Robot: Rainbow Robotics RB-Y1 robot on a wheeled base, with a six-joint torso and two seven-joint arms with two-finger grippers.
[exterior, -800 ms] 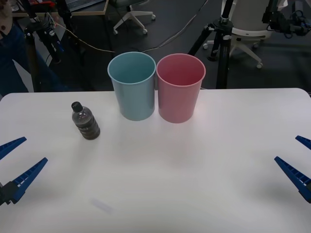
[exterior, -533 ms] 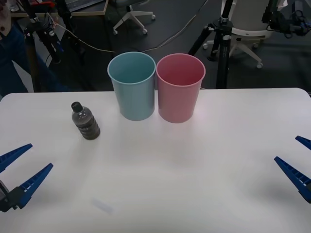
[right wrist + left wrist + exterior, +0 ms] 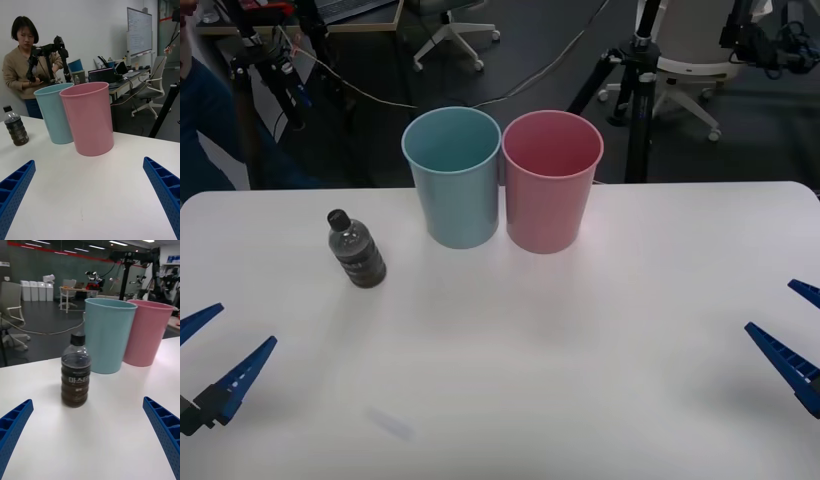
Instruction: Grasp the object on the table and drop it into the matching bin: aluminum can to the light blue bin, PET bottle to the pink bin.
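Nothing grasped yet. Small clear plastic bottle w/ black cap (image 3: 356, 249) stands upright on the white counter (image 3: 580, 330), left of the light blue plastic bin (image 3: 452, 178); pink plastic bin (image 3: 550, 182) just beside it. Your left pincer (image 3: 212, 352) and right pincer (image 3: 792, 330) both spread apart, empty, near counter edge. Left for you: reach, grip, drop in pink.

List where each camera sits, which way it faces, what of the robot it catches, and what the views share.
Front view: above the arms, looking down at the table; left tool and right tool open at the edges.
Left wrist view: low over the table, facing the PET bottle; its own blue fingers show.
Right wrist view: low, facing the pink bin; own fingers show.
Shared: bottle, pink bin and light blue bin.
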